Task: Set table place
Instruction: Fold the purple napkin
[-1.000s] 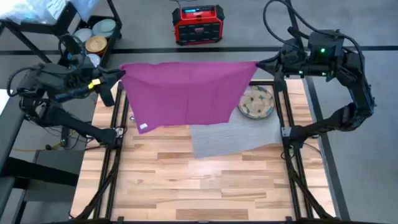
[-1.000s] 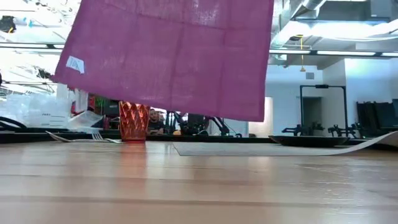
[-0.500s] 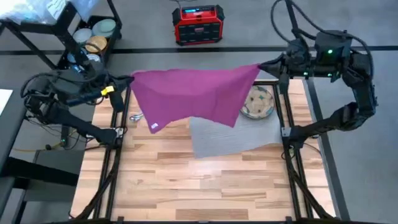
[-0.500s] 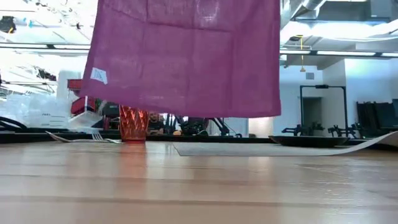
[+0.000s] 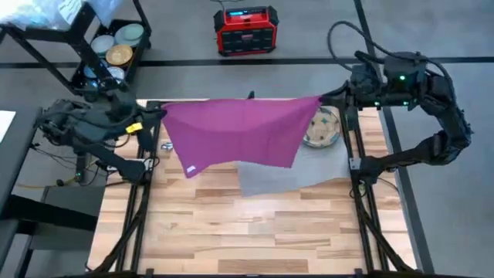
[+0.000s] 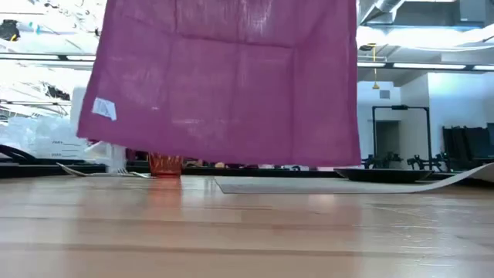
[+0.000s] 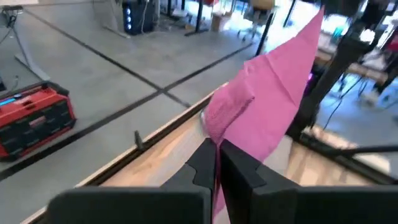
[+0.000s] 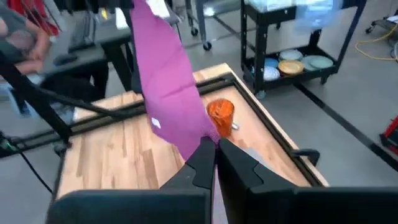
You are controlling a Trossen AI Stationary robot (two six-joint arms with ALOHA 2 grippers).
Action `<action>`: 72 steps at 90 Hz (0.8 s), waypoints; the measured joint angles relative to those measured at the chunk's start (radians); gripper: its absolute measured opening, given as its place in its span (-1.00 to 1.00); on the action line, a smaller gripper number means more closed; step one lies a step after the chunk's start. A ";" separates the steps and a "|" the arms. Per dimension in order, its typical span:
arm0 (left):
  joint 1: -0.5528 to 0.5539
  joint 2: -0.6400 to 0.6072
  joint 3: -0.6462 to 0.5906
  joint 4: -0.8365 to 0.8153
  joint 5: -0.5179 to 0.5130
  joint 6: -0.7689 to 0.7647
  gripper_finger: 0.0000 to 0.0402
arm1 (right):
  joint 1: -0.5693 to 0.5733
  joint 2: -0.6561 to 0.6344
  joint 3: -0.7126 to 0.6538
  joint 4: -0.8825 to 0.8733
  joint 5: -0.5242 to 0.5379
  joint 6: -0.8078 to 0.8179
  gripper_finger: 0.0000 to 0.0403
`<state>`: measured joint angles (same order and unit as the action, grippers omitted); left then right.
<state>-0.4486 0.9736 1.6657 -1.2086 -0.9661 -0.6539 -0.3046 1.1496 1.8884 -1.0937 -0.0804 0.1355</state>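
Note:
A magenta napkin [image 5: 239, 131] hangs spread between my two grippers above the far half of the table [image 5: 247, 224]. My left gripper [image 5: 160, 114] is shut on its left top corner and my right gripper [image 5: 324, 100] on its right top corner. The napkin's lower edge [image 6: 231, 161] hangs just above the tabletop. Below it lies the grey mat [image 5: 285, 176], with the beige plate [image 5: 324, 129] on the mat's far right. The orange cup [image 8: 220, 115] stands behind the napkin near the far left. A spoon [image 5: 166, 145] lies beside the napkin's left side. My left gripper pinches the napkin's top left corner [image 7: 216, 127] between its two fingers, coming level from the table's left. The cloth is bunched at the fingers. My right gripper pinches the top right corner [image 8: 198, 134] between its two fingers, level from the table's right. The top edge runs nearly straight between them and the cloth hangs clear.
A red box [image 5: 245, 29] stands on the floor beyond the far edge. A cart with bowls [image 5: 116, 46] stands at the far left. Black frame rails [image 5: 356, 162] run along both table sides. The near half of the table is bare wood.
Both grippers have come toward the near edge and down, still shut on the napkin's corners. The napkin has sunk with them, its lower edge now close to the tabletop and covering most of the cup in the low view. Its top edge has drawn straighter.

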 joint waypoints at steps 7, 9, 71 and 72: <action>-0.043 0.022 0.000 0.039 -0.007 0.001 -1.00 | 0.028 -0.019 -0.015 0.004 -0.001 0.043 -1.00; -0.054 0.030 0.000 0.050 -0.008 0.005 -1.00 | 0.041 -0.021 -0.016 0.010 -0.001 0.052 -1.00; -0.444 0.228 -0.001 0.166 -0.271 -0.185 -1.00 | 0.472 0.032 -0.017 0.077 0.118 0.230 -1.00; -0.450 0.230 -0.001 0.174 -0.273 -0.184 -1.00 | 0.482 0.034 -0.017 0.081 0.122 0.233 -1.00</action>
<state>-0.8988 1.2031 1.6650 -1.0349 -1.2389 -0.8380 0.1771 1.1831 1.8713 -1.0128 0.0416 0.3689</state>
